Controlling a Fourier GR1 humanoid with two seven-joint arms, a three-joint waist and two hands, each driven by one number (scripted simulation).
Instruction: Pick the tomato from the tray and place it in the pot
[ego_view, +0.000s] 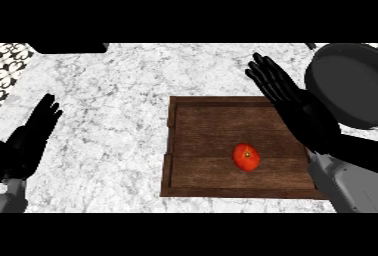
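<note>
- Your counter (111, 150) is white marble with grey veining; a patterned black-and-white strip (11, 65) shows at the far left edge.
- The wooden tray (214, 120) lies flat on it, right of centre, with the tomato (246, 157) on its near half, nothing touching it.
- The dark pot (347, 85) sits just beyond the tray's far right corner.
- Your right hand (291, 100) is over the tray's right edge, fingers straight, holding nothing.
- Your left hand (33, 132) rests at the left edge, fingers extended, empty.

no readable text, label, brand, number or sign appears anywhere.
</note>
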